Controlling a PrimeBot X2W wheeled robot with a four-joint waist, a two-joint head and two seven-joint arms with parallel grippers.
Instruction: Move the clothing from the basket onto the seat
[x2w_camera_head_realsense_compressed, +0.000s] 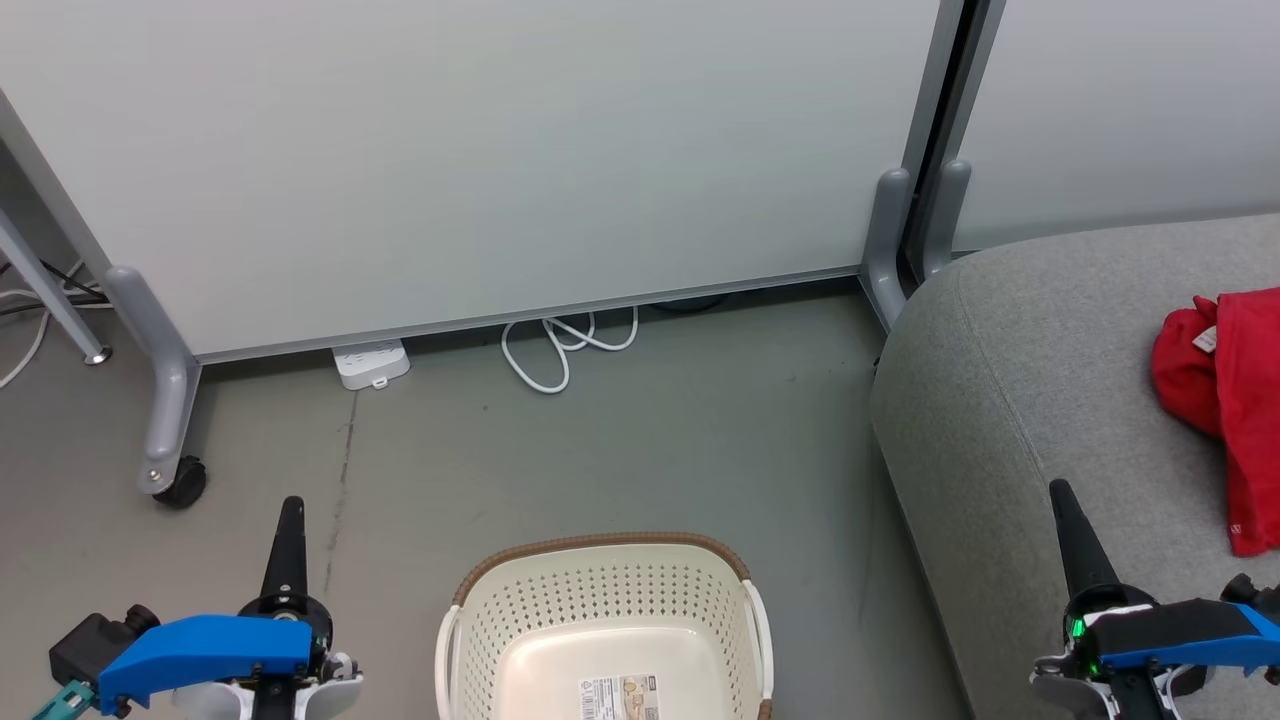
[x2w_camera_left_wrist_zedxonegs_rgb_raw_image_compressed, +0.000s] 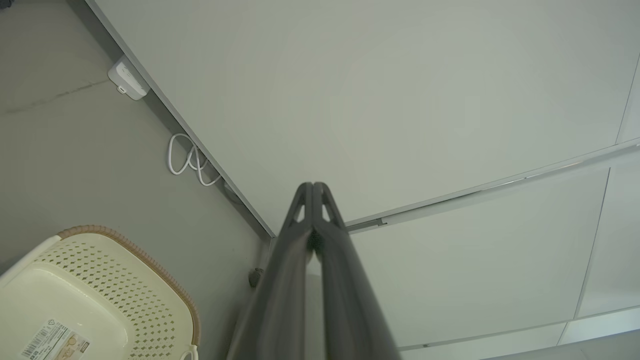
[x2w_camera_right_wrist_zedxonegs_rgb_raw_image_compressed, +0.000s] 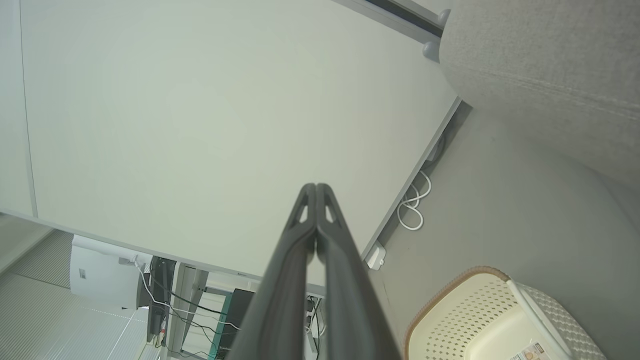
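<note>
Soft red fabric clothing (x2w_camera_head_realsense_compressed: 1222, 390) on large grey upholstered seat (x2w_camera_head_realsense_compressed: 1040, 380); oval cream perforated basket (x2w_camera_head_realsense_compressed: 600, 615) apparently empty, hence left fingers (x2w_camera_left_wrist_zedxonegs_rgb_raw_image_compressed: 312, 192), right fingers (x2w_camera_right_wrist_zedxonegs_rgb_raw_image_compressed: 316, 192) closed, idle.

The basket (x2w_camera_head_realsense_compressed: 600, 600) is cream-white, its walls patterned with rows of small holes, with a brown woven-look rim, and the clothing (x2w_camera_head_realsense_compressed: 1240, 400) is solid bright red with a small white tag against the mid-grey, finely textured seat (x2w_camera_head_realsense_compressed: 1040, 360). The floor (x2w_camera_head_realsense_compressed: 650, 450) is dull grey-green, the partition panel (x2w_camera_head_realsense_compressed: 500, 150) pale grey-white, and the cable (x2w_camera_head_realsense_compressed: 560, 350) and power strip (x2w_camera_head_realsense_compressed: 372, 363) white. The left end effector (x2w_camera_head_realsense_compressed: 291, 510) and right end effector (x2w_camera_head_realsense_compressed: 1060, 495) both have black fingers and bright blue housings, the right showing a green light.
</note>
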